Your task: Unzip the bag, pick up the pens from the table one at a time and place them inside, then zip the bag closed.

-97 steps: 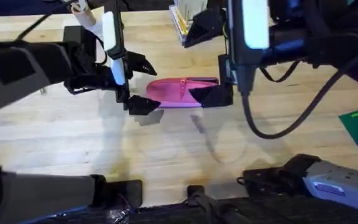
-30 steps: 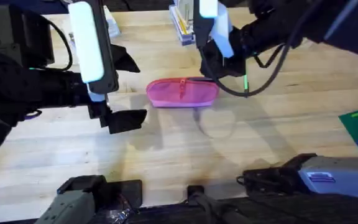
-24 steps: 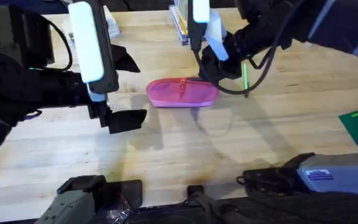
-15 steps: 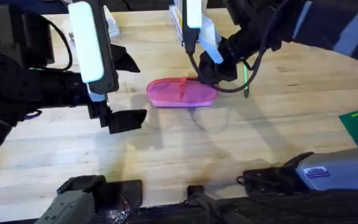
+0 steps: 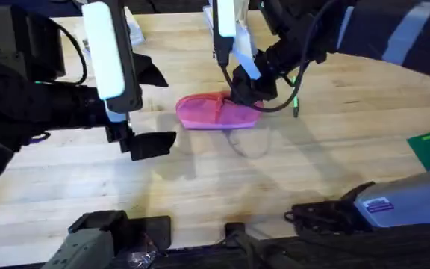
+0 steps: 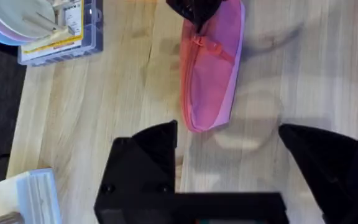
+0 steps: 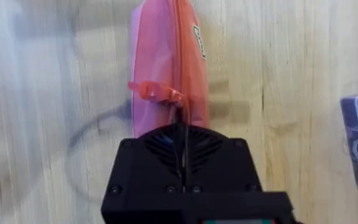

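On the table [image 5: 222,187], bare plank open toward 6 o'clock, the bag [image 5: 211,112] lies just past centre, the wide-open left gripper [image 5: 146,112] clear at its 9 o'clock, the right gripper [image 5: 243,96] closed together over its 3 o'clock end beside a pen [image 5: 295,93].

The left gripper [image 6: 229,149] has its two black fingers [image 6: 151,152] spread wide apart, with bare table [image 6: 123,74] between them. Just beyond the gap lies the bag [image 6: 211,68], a pink pouch stretched lengthwise away from the gripper, its near end rounded and its zipper running along its length. The right gripper [image 6: 197,9], dark, sits at the pouch's far end. Off to one side, near the table's edge, stands a clear plastic box [image 6: 58,31] with a yellow label.
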You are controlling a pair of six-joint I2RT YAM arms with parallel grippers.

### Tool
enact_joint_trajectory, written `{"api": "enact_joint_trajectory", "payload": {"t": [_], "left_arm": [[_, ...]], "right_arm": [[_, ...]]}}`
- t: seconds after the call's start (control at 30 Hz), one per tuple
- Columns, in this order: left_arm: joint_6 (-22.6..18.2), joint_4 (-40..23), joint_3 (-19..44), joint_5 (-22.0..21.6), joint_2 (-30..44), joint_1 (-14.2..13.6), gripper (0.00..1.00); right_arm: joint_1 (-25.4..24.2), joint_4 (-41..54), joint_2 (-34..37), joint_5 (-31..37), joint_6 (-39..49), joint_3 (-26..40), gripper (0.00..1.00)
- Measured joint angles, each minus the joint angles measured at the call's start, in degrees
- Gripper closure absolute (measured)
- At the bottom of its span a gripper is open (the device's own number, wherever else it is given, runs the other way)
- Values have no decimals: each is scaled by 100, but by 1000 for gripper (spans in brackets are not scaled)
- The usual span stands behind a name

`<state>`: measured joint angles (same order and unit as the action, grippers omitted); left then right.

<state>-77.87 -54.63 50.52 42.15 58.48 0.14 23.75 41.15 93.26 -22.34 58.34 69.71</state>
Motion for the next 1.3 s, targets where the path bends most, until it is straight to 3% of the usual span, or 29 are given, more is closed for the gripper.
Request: {"api": "enact_joint_trajectory", "payload": {"t": [0.37, 0.67, 0.73, 0.9, 0.93, 1.3], "left_arm": [[0, 23, 0, -2, 0, 0, 7], [0, 26, 0, -4, 0, 0, 7], [0, 26, 0, -4, 0, 0, 7], [0, 35, 0, -22, 0, 0, 7], [0, 37, 0, -24, 0, 0, 7], [0, 37, 0, -149, 0, 0, 7]], "right_arm": [[6, -109, 515, -155, 2, 42, 971], [13, -103, 549, -171, 2, 48, 964], [13, -98, 549, -168, 6, 50, 852], [13, -79, 548, -146, 0, 50, 137], [11, -80, 549, -143, 18, 50, 40], [13, -86, 548, -82, 18, 50, 5]]}}
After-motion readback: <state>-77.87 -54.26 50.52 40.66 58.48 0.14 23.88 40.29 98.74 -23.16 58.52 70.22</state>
